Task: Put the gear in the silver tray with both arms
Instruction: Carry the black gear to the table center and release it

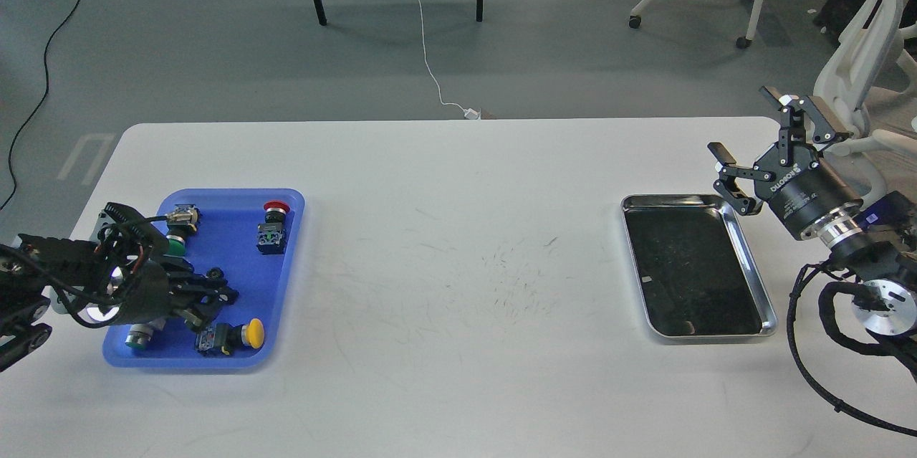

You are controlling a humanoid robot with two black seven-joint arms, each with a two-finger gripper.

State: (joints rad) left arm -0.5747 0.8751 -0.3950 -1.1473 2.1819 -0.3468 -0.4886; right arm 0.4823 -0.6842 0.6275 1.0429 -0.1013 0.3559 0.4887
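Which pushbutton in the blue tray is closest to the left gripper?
The yellow-capped button, at the blue tray's near right corner, just right of the left gripper. The red-capped button sits at the far edge.

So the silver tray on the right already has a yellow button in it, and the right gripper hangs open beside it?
Not quite. The head view shows the silver tray empty; the yellow button lies in the blue tray. The right gripper does hang open beside it.

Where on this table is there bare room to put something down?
The wide white stretch between the blue tray and the silver tray is bare, as is the silver tray's dark bottom. The blue tray is crowded with push buttons and the left gripper.
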